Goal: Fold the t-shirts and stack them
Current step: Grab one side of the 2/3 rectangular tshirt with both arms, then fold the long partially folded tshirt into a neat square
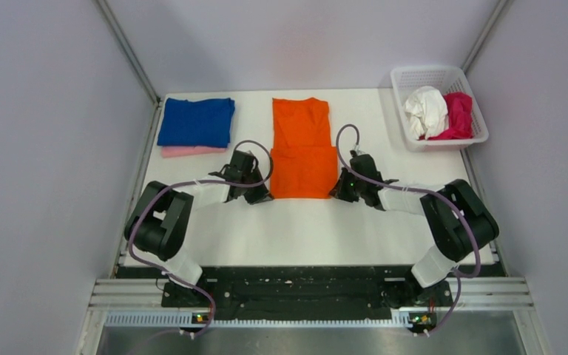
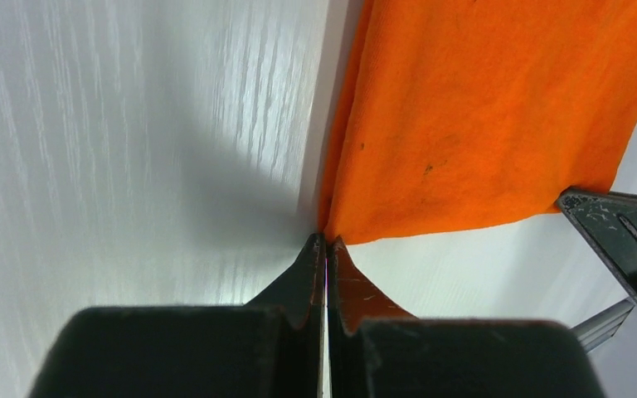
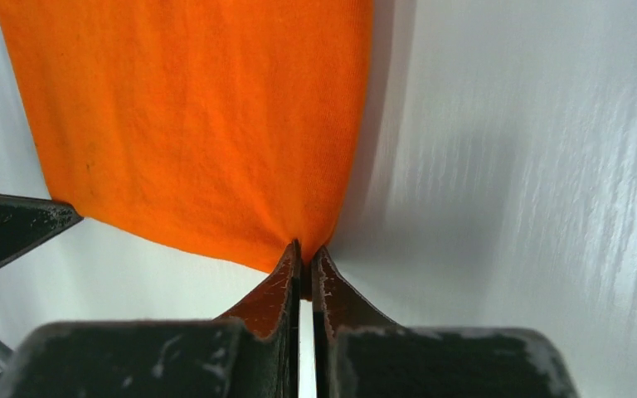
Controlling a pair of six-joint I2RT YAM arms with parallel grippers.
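The orange t-shirt lies lengthwise in the middle of the table, folded narrow. My left gripper is shut on its near left corner. My right gripper is shut on its near right corner. Both corners are lifted slightly off the table. The folded blue t-shirt lies at the back left on top of the pink t-shirt, whose edge shows beneath it. The white t-shirt and the magenta t-shirt lie crumpled in the basket.
The white lattice basket stands at the back right corner. Grey walls close the table on the left, back and right. The other gripper's finger shows in the left wrist view and in the right wrist view.
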